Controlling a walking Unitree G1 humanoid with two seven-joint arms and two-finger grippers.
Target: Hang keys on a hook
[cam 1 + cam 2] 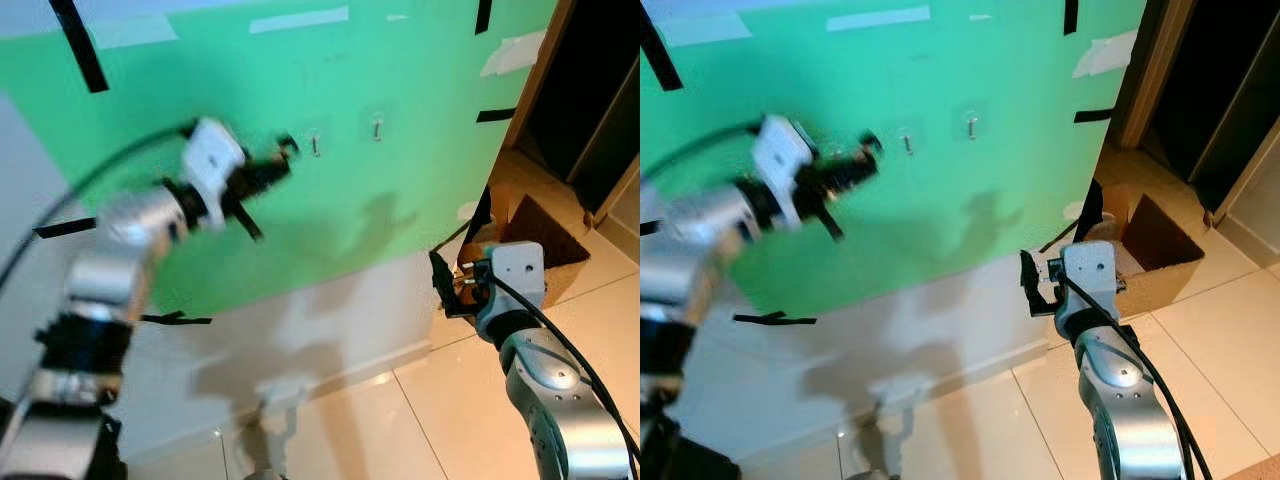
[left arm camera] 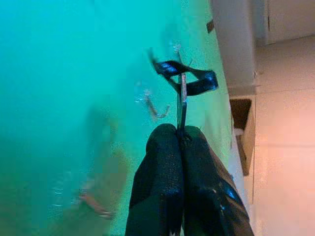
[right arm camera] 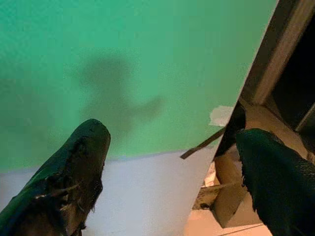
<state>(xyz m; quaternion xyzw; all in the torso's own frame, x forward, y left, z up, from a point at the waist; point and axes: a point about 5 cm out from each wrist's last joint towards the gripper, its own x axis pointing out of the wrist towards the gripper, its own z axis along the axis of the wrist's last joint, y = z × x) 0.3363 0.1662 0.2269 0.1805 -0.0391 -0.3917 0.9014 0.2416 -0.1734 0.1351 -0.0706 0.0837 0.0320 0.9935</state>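
At the green sheet (image 1: 330, 200) on the wall, left gripper (image 1: 283, 158) is raised, jaws pinched tight on the keys (image 2: 184, 81), which stick out past the fingertips, just beside the middle hook (image 1: 315, 145); another hook (image 1: 377, 128) further right. Low right, right gripper (image 1: 442, 285) hangs with jaws spread wide, empty, near a cardboard box (image 1: 530, 235).

A green sheet (image 1: 350, 190) is covering the wall, held by strips of black tape (image 1: 80, 45), and three small hooks (image 1: 377, 127) are sticking out of it side by side. Below, the tiled floor (image 1: 450, 400) is carrying an open cardboard box (image 1: 535, 235), which is sitting beside the doorway.
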